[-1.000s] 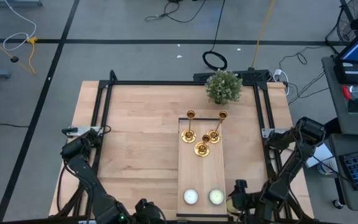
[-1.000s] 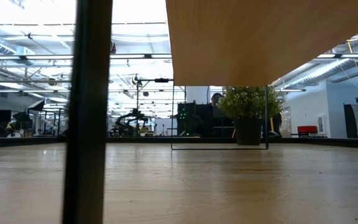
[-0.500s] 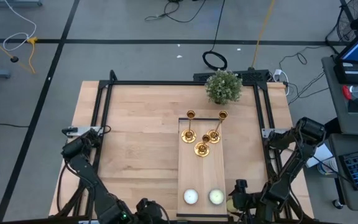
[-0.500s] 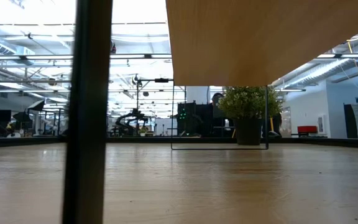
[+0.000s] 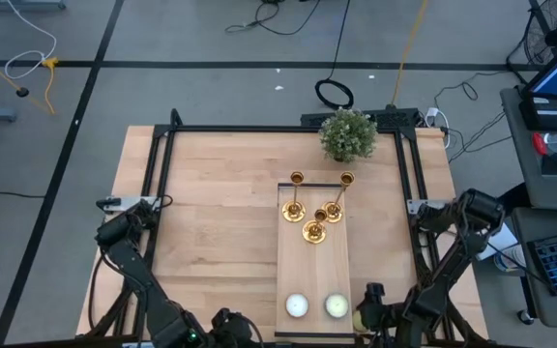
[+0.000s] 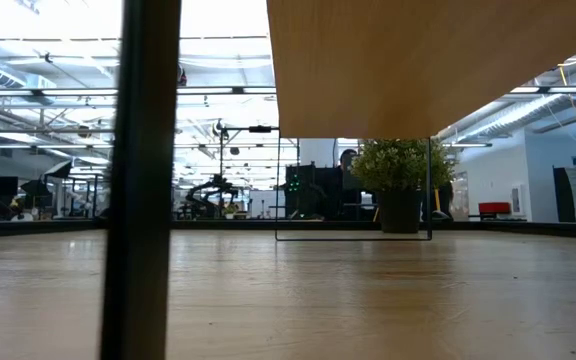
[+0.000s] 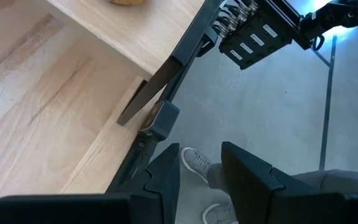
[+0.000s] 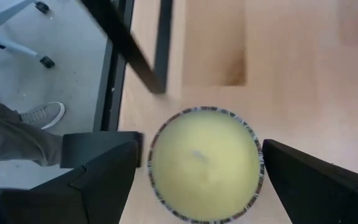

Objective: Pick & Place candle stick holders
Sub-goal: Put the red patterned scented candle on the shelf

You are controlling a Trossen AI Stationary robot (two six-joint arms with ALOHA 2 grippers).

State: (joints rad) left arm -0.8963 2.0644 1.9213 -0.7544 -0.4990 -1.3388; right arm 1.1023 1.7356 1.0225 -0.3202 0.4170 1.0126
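Observation:
Three gold candle stick holders (image 5: 314, 230) (image 5: 294, 209) (image 5: 335, 207) stand upright on their round bases at the far end of a raised wooden board (image 5: 314, 271). My right gripper (image 8: 199, 149) is at the table's near edge, right of the board. It is open, with one finger on each side of a round pale yellow candle (image 8: 201, 165) that rests on the table. Narrow gaps show beside the candle. My left gripper (image 7: 201, 158) hangs at the near edge, left of the board. Its fingers stand a little apart with nothing between them.
Two pale candles (image 5: 298, 306) (image 5: 337, 306) sit on the board's near end. A potted plant (image 5: 347, 134) stands at the far edge. A black frame (image 5: 162, 164) runs round the table. A person's shoe (image 7: 194, 163) and trouser leg (image 8: 11, 134) show on the floor beyond the near edge.

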